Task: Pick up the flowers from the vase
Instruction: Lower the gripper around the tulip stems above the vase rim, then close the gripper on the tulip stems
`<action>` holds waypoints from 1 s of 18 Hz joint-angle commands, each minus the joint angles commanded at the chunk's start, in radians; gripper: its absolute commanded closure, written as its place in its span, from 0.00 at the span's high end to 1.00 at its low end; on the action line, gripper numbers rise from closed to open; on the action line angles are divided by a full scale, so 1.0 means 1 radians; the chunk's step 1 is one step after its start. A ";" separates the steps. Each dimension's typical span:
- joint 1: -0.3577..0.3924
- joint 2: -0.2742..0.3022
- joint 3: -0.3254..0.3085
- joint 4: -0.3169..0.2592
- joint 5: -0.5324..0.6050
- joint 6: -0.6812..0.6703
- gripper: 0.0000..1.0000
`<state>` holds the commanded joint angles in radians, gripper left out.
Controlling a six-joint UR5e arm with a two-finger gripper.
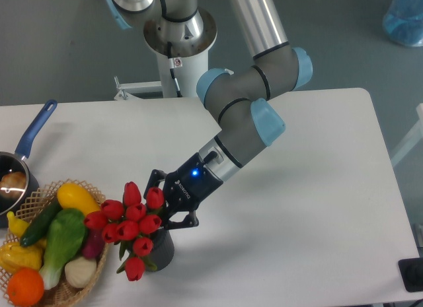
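The flowers point(129, 225), a bunch of red tulip buds with green leaves, stand in the short dark grey vase point(162, 249) near the table's front, right of the wicker basket. The buds lean to the left over the vase's rim. My gripper point(162, 201) reaches in from the upper right and sits at the right side of the bunch, just above the vase. Its jaws look open, with one finger point(156, 177) above the buds and one below, and the rightmost buds between them. The stems are hidden by the buds and the vase.
A wicker basket point(99, 271) with vegetables and fruit stands at the front left, touching the bunch's left side. A blue-handled saucepan point(20, 163) sits at the left edge. The white table point(310, 208) stretches to the right.
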<state>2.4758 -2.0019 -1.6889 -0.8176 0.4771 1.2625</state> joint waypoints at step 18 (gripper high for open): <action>0.066 0.097 0.051 -0.002 -0.179 -0.210 0.00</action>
<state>2.5417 -1.9053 -1.6384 -0.8191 0.2977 1.0525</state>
